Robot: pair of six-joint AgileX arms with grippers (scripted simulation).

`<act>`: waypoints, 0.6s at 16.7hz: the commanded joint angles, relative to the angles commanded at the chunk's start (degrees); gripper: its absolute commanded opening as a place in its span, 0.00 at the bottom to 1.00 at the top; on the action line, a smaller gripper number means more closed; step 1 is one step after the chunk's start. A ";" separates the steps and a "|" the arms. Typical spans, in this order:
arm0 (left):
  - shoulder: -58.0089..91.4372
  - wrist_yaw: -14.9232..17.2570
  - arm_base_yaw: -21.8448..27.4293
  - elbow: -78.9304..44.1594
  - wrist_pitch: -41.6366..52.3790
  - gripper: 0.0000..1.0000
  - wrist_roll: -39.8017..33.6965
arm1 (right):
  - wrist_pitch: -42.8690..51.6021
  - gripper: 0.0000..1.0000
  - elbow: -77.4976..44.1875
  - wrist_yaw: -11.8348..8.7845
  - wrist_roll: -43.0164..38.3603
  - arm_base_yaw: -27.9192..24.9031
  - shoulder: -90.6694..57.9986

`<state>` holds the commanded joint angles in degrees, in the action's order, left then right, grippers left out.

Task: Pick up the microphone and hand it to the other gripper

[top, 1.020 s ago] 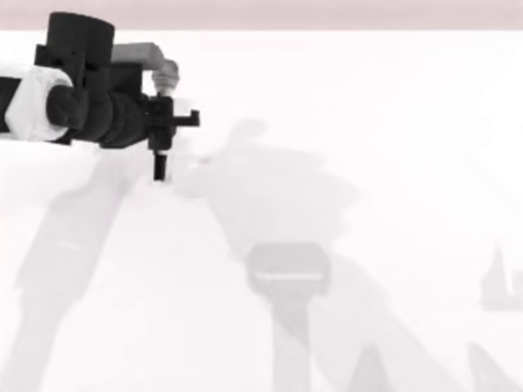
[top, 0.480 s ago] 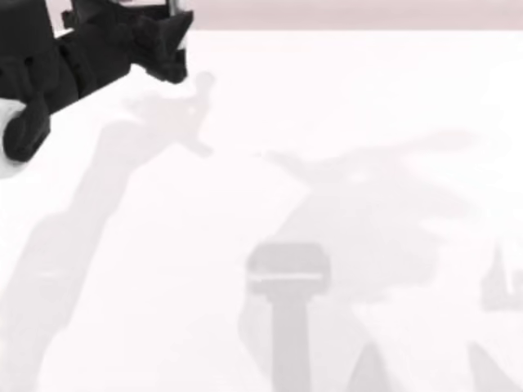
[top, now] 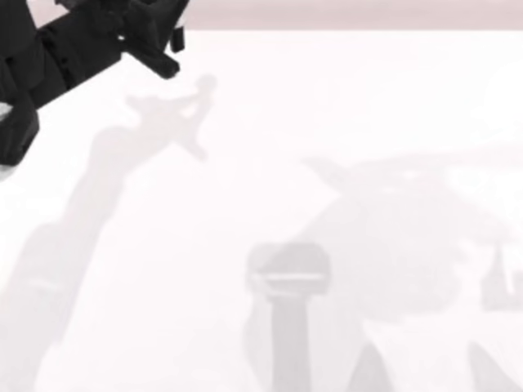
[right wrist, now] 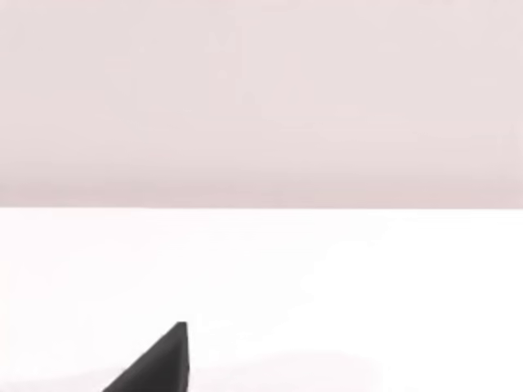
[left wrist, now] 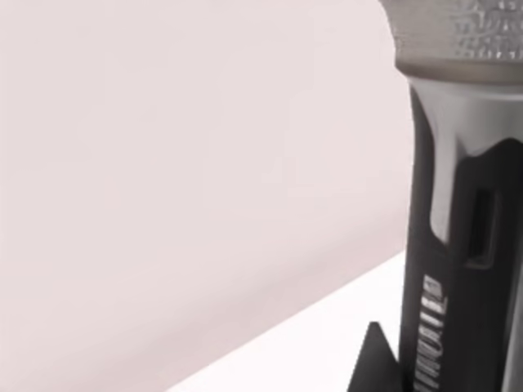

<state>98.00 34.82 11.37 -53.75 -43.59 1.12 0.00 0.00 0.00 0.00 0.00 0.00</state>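
At the top view's upper left, the left tool (top: 151, 37) apparently grips the slim black-handled, grey-mesh-headed microphone (left wrist: 462, 204) upright; the right tool, its opening unclear, is barely visible.

The microphone (left wrist: 462, 245) is seen close up and upright at one edge of the left wrist view, its grey mesh head (left wrist: 458, 37) cut off by the frame above a pale grey collar and a black handle. A narrow slot-shaped recess and pale lettering, too cropped to be read, are carried on the handle. A black fingertip (left wrist: 374, 367) of the left gripper is seen just beside the handle, with the white table (left wrist: 310, 351) and a pale pinkish backdrop behind.
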 joint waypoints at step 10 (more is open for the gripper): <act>-7.97 -19.80 18.59 5.94 -0.52 0.00 -0.27 | 0.00 1.00 0.00 0.00 0.00 0.00 0.00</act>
<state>90.03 15.02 29.96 -47.81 -44.11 0.85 0.00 0.00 0.00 0.00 0.00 0.00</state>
